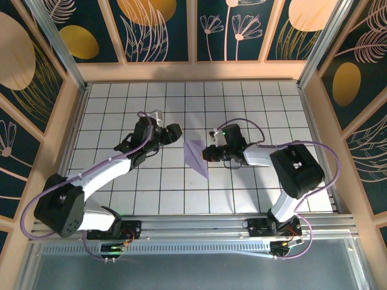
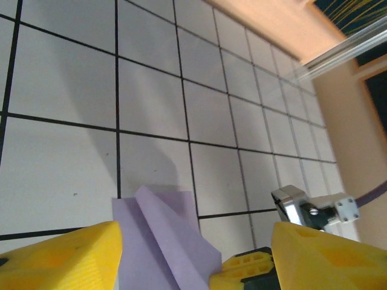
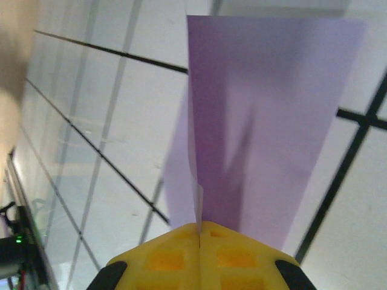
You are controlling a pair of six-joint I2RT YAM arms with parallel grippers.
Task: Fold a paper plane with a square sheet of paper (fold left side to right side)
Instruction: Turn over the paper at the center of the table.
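Observation:
The pale lavender paper plane is a folded, pointed dart at the table's centre, its tip toward the near side. My right gripper is shut on its right edge. In the right wrist view the yellow fingertips meet on a thin upright fold, and the paper plane spreads away beyond them. My left gripper stands open just left of the paper, apart from it. In the left wrist view its gap frames the paper plane, with the raised crease showing.
White grid tiles cover the table, bounded by wooden walls and aluminium posts. The right arm's fingers and wrist bracket lie close to my left gripper. Purple cables loop beside both arms.

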